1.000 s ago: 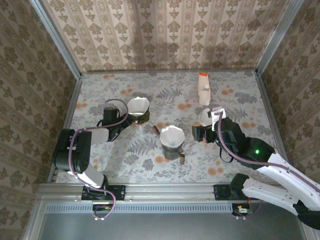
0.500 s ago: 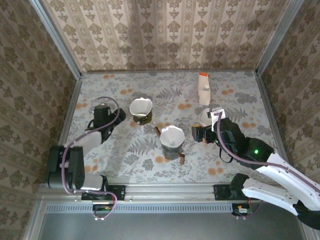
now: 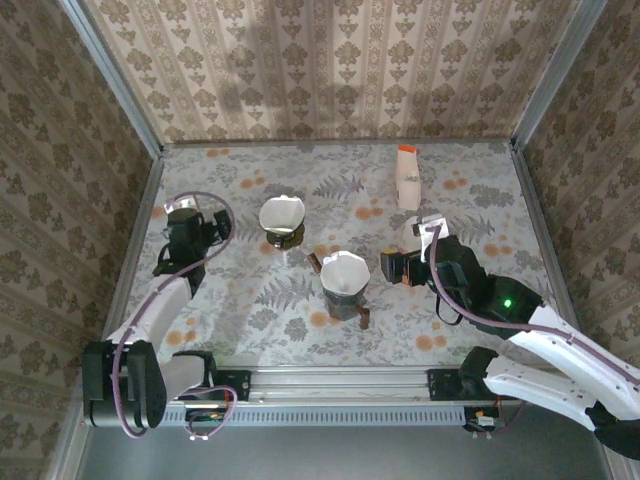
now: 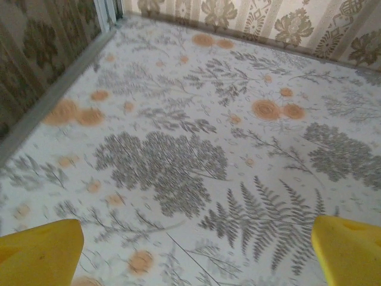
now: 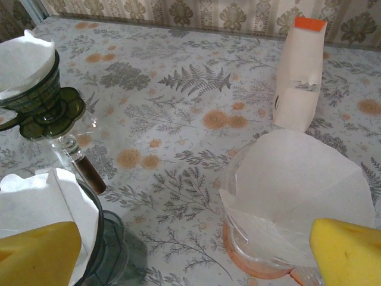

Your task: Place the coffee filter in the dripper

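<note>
A white coffee filter (image 3: 282, 212) sits inside the green dripper (image 3: 284, 236) left of the table's middle; the right wrist view shows this filter (image 5: 22, 58) and dripper (image 5: 44, 110) at its top left. My left gripper (image 3: 184, 236) stands open well to the left of it, over bare table (image 4: 178, 149), with nothing between the jaws (image 4: 193, 256). My right gripper (image 3: 404, 266) is open too, its yellow fingertips (image 5: 38, 253) wide apart (image 5: 193, 262), between a dark dripper (image 3: 344, 284) and a clear orange-based dripper (image 5: 280, 238), each with a filter in it.
A white carton with an orange cap (image 3: 406, 178) stands at the back right, also seen as the carton (image 5: 300, 71) behind the clear dripper. The dark dripper's brown handle (image 5: 89, 173) sticks out toward the front right. Patterned walls (image 3: 60, 150) close in the table on three sides.
My left gripper has opened and drawn back to the left, away from the green dripper, leaving the filter in it. The right gripper has barely moved.
</note>
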